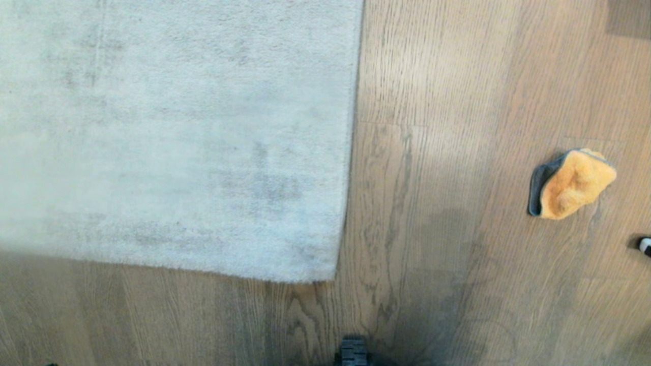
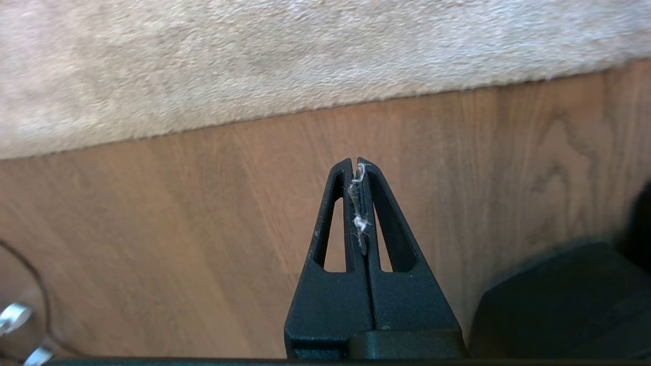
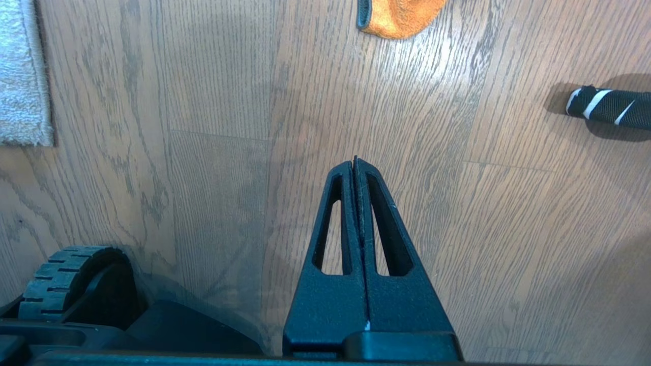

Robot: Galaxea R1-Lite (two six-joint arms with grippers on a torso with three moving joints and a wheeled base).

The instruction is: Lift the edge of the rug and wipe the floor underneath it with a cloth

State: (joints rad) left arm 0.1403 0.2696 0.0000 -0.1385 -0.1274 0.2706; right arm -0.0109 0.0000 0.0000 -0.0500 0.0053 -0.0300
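- Left gripper [image 2: 357, 161]: fingers pressed together, nothing gripped but a wisp of pale lint caught between them; poised above bare floor [image 2: 203, 229], short of the rug.
- Rug edge [image 2: 325, 104]: ahead of the left fingertips, apart from them, a strip of floor between; long axis running crosswise to the pointing direction of the fingers, slightly slanted. Flat on the floor, not yet lifted.
- In the head view, rug edge [image 1: 178, 267] on the left side, its corner [image 1: 330, 277] close to the midline; neither gripper visible there.
- Right gripper [image 3: 355, 161]: fingers closed, empty, above bare floor.
- Cloth [image 3: 399, 18]: ahead of the right fingertips and a little to one side, well apart from them, only partly in the right wrist view. In the head view, cloth [image 1: 572, 184] on the right side, a crumpled orange lump with grey trim, well apart from the rug.
- Rug corner [image 3: 25, 76] far off to the side of the right gripper.
- Black strap end with white stripes [image 3: 608, 108] on the floor beyond the cloth side; no part in the task.
- Judgement: 2 arms, 2 targets; left nearer the rug edge, right nearer the cloth. Closed fingers in need of opening before pinching an edge lying across their line of approach.
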